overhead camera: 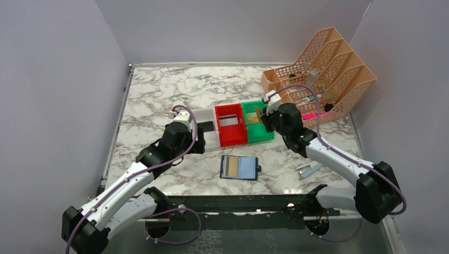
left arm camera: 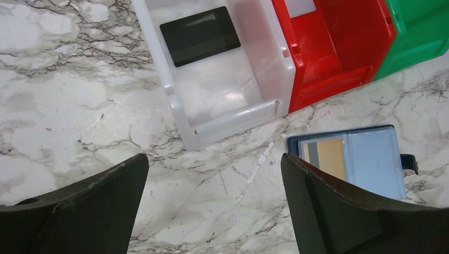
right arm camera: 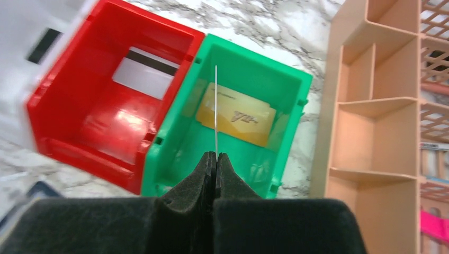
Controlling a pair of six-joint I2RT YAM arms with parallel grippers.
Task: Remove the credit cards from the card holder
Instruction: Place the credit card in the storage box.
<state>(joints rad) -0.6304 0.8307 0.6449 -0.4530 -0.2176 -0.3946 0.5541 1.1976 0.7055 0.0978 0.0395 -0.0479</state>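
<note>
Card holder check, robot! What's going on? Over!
Left gripper open, empty. Right gripper shut on thin card over green bin. Card holder open, tan card inside. Nothing blocking.

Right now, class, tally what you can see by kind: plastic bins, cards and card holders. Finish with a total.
Plastic bins: 3 (white bin, red bin, green bin)
Cards: 5 (black card, whitish-grey card, gold card, tan card inside the card holder, held card edge-on in the right hand)
Card holders: 1
Total: 9

Edge-on at frame centre, the held card (right arm camera: 216, 106) hides its face; the left jaws cover the lower-left corner of the card holder (left arm camera: 370, 159).
</note>
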